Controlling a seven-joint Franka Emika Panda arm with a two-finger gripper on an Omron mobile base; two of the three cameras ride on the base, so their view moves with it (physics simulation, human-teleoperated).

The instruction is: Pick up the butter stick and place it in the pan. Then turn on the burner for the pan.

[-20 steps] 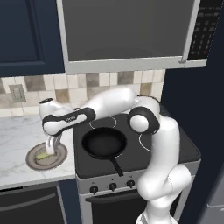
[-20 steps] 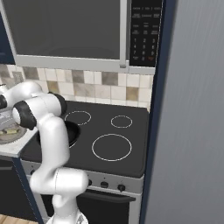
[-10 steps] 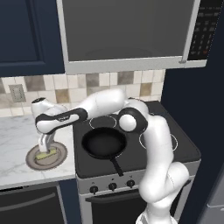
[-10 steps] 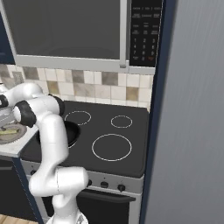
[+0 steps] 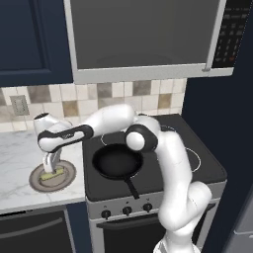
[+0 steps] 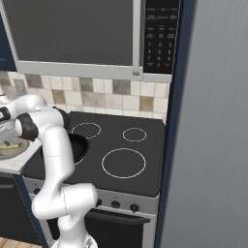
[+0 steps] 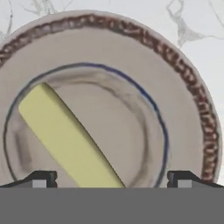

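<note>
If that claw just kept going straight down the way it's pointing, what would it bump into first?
Most likely the butter stick. The gripper hangs open, pointing down at the plate, and the bar lies slantwise between its fingertips. Depth is hard to judge; a tip might reach the plate itself first.

The butter stick [image 7: 65,138] looked matt and waxy, the plate [image 7: 183,109] glazed ceramic with a rough speckled rim, the tabletop [image 7: 192,26] polished veined marble.

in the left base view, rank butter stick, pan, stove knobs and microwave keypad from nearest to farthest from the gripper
1. butter stick, on the plate directly under the gripper
2. pan, to its right on the stove
3. stove knobs, lower right
4. microwave keypad, top right
</note>
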